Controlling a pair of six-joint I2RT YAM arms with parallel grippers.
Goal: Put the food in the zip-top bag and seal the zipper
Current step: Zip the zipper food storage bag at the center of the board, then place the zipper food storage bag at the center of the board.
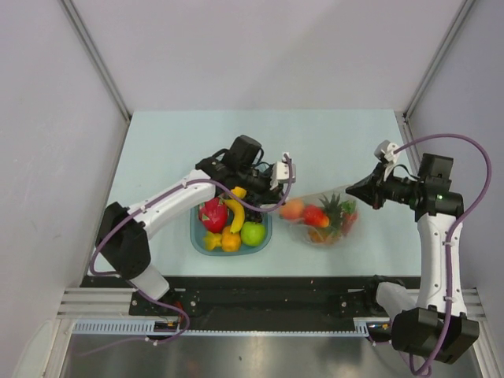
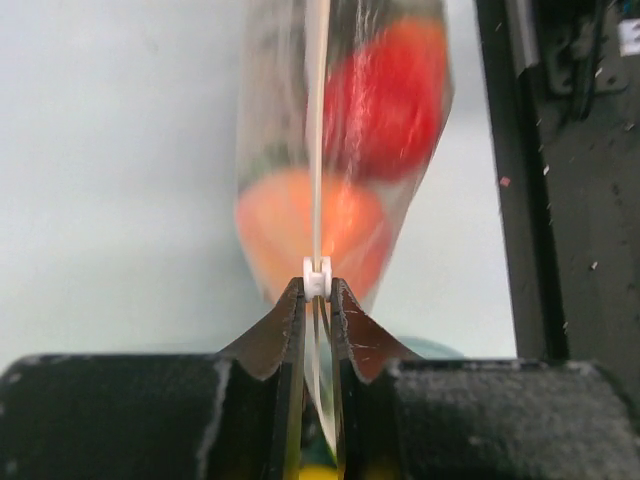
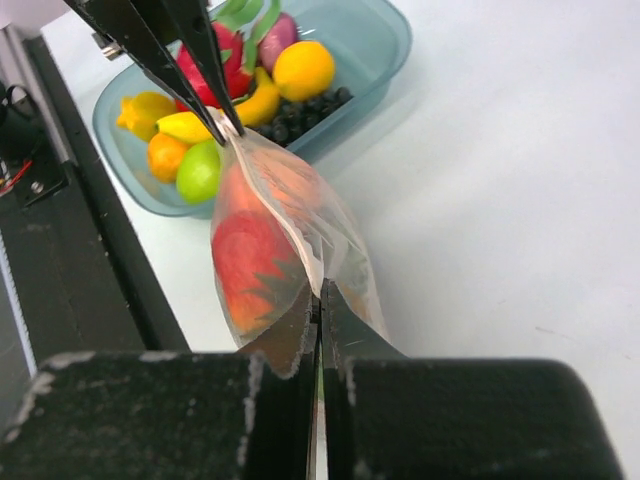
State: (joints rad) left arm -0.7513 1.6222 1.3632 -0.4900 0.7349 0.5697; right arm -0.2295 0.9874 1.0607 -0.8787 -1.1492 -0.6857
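Observation:
The clear zip-top bag [image 1: 321,222] hangs lifted between my two grippers, just right of the tray. Inside it lie food pieces: a peach [image 1: 292,209], a red piece [image 1: 316,216] and a pineapple [image 1: 335,209]. My left gripper [image 1: 283,186] is shut on the zipper at the bag's left end; in the left wrist view its tips [image 2: 317,290] pinch a small white slider [image 2: 317,276] on the strip. My right gripper [image 1: 353,192] is shut on the bag's right end, its tips [image 3: 320,292] clamping the bag's [image 3: 290,215] top edge. The left gripper's fingers [image 3: 190,60] show at the bag's far end.
A translucent blue tray [image 1: 194,236] sits near the table's front edge, under the left arm. It holds more toy food: a red dragon fruit [image 1: 213,214], a banana [image 1: 235,211], a green apple [image 1: 253,233], orange pieces and dark grapes. A black rail [image 1: 260,293] runs along the front.

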